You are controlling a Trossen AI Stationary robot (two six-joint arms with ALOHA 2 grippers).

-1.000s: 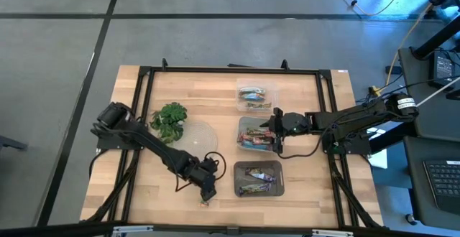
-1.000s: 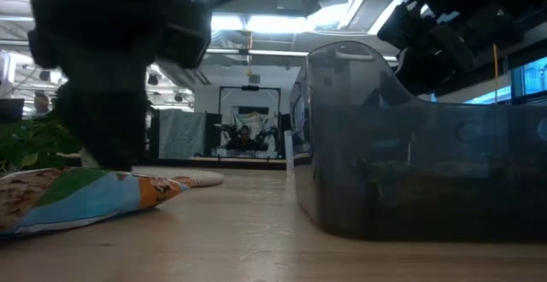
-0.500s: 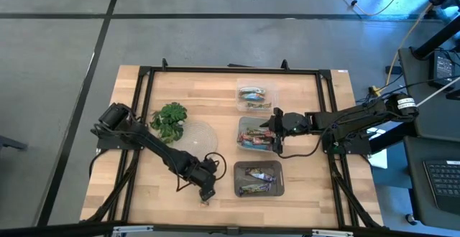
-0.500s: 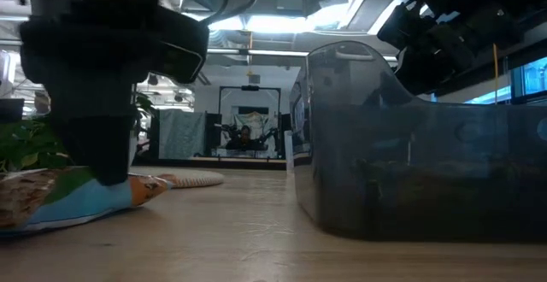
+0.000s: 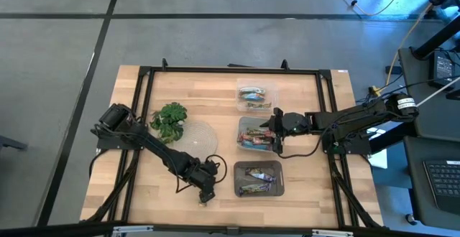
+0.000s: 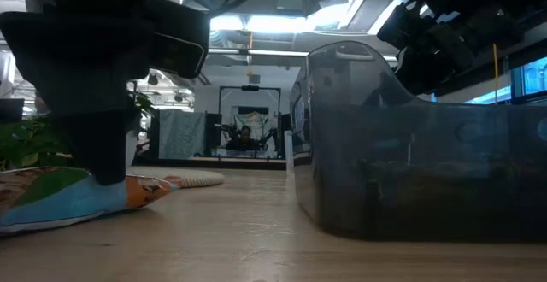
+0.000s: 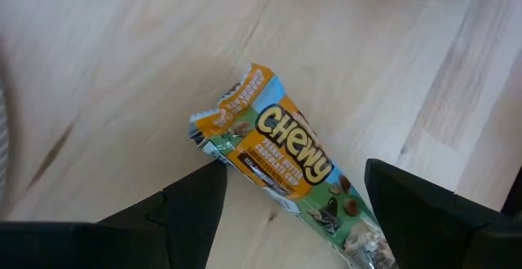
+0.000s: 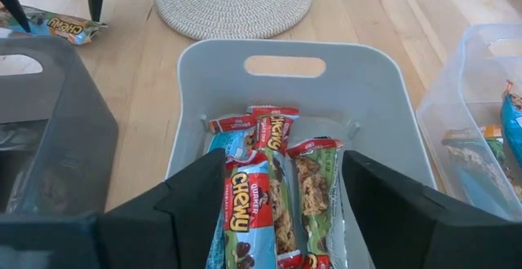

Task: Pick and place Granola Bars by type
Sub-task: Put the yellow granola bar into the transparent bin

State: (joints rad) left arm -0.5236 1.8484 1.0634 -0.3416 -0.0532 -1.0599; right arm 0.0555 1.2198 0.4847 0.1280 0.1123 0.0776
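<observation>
- My left gripper (image 7: 285, 212) is spread wide over the Chewy granola bar (image 7: 281, 159), which lies flat on the wooden table (image 5: 215, 97) near its front edge, beside the dark bin (image 5: 259, 179).
- I judge the grasp is next: I'd come straight down with one finger on each long side, centred on the wrapper.
- I'd close gently; the foil looks slippery.
- My right gripper (image 8: 281, 212) waits open above the middle bin (image 8: 292, 65) of bars.
</observation>
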